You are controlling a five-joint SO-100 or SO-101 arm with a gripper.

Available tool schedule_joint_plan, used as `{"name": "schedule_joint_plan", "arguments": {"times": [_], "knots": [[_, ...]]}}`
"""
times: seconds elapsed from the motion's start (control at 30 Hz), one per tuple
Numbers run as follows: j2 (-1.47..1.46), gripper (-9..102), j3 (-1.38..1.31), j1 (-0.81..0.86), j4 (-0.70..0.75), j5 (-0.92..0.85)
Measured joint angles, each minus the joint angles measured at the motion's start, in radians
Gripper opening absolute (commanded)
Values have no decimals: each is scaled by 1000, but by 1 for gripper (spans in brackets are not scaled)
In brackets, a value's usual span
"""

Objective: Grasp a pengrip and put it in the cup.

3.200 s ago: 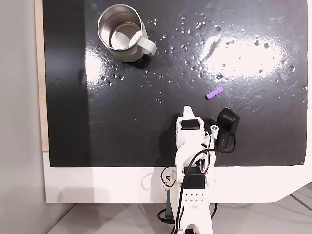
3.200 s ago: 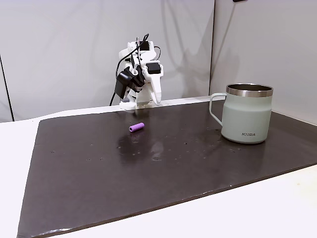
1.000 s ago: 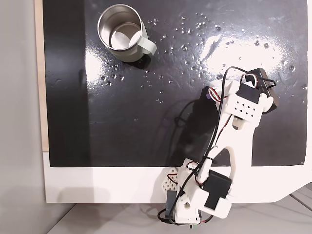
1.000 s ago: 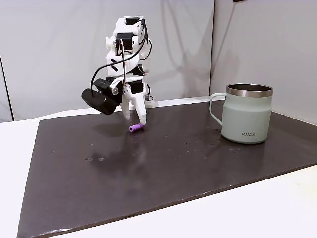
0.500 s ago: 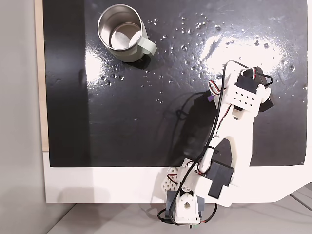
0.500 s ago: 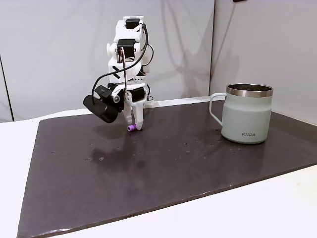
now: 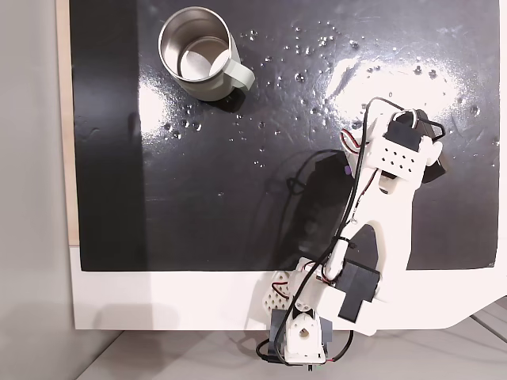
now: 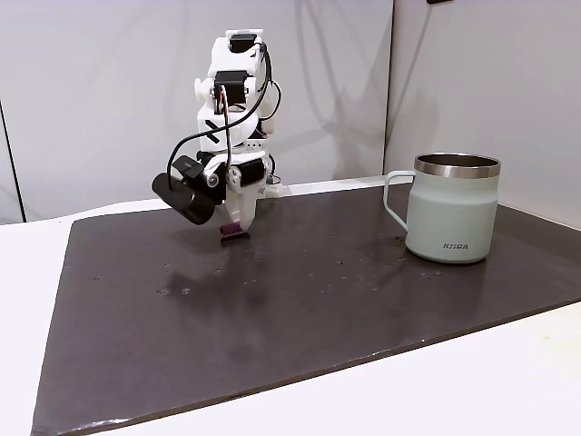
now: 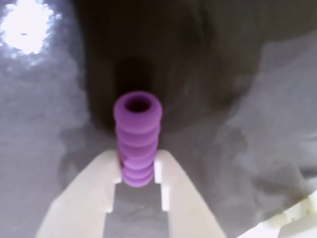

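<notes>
Pengrip (image 9: 137, 141) sits pinched between the 2 white fingers (image 9: 89, 193) of the end effector (image 9: 137, 171), its open end pointing toward the wrist camera. In the side fixed view the end effector (image 8: 234, 227) holds it low over the dark mat (image 8: 363, 300) on the bench (image 8: 508, 381). Far to the right stands the cup (image 8: 452, 207), well apart, upright, handle facing left.
</notes>
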Motion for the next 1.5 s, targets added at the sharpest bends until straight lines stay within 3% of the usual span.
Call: {"name": "schedule_joint_plan", "arguments": {"times": [0.57,0.73,1.03,1.27,1.5], "knots": [[0,0,-738,-198,453,210],[60,0,-802,-341,442,350],[26,0,-1034,-541,426,758],[-132,0,-1220,-749,428,847],[-351,0,-1480,-807,439,913]]}}
